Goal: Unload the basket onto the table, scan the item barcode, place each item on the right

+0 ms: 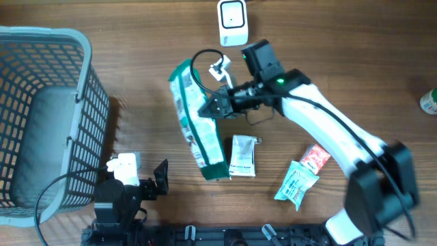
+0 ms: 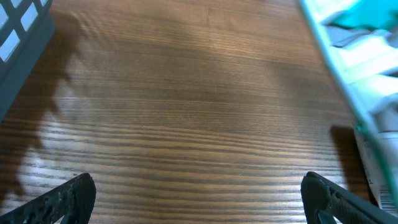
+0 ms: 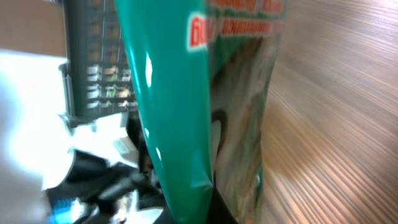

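Observation:
A long green and white snack bag point(image 1: 196, 123) hangs tilted over the middle of the table, its lower end near the table. My right gripper point(image 1: 213, 107) is shut on the bag's right edge. In the right wrist view the green bag point(image 3: 186, 93) fills the frame, pinched at the bottom between the dark fingers point(image 3: 217, 211). A white barcode scanner point(image 1: 232, 22) stands at the table's far edge, above the bag. My left gripper point(image 2: 199, 202) is open low over bare wood near the front edge, with the bag's edge point(image 2: 367, 81) at its right.
A grey basket point(image 1: 41, 116) stands at the left. A small white packet point(image 1: 243, 156) lies beside the bag's lower end. A teal packet point(image 1: 296, 183) and a red and white packet point(image 1: 315, 157) lie at the front right. A green item point(image 1: 430, 101) shows at the right edge.

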`<control>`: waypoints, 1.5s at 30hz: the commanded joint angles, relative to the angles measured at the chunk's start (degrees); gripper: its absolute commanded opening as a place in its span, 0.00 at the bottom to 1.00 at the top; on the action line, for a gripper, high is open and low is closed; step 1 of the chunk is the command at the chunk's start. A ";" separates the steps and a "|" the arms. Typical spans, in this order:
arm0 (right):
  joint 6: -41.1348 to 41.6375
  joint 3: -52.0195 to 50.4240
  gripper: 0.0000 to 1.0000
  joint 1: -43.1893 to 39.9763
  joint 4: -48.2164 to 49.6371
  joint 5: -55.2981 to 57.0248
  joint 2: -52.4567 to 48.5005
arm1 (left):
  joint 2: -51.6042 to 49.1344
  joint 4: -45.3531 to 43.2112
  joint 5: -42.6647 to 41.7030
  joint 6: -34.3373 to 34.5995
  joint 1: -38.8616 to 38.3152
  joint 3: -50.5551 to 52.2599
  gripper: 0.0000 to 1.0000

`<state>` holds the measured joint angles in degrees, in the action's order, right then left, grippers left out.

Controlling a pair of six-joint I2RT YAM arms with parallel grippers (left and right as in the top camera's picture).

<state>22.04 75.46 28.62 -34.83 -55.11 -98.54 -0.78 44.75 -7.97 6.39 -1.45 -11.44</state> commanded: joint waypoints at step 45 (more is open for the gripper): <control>-38.97 29.49 0.05 0.83 21.77 100.30 -33.51 | 0.39 -0.11 0.11 0.50 -0.15 0.26 1.00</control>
<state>-16.21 103.61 28.91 -14.57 43.59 -131.31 -0.80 44.75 -7.97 6.39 -1.45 -11.44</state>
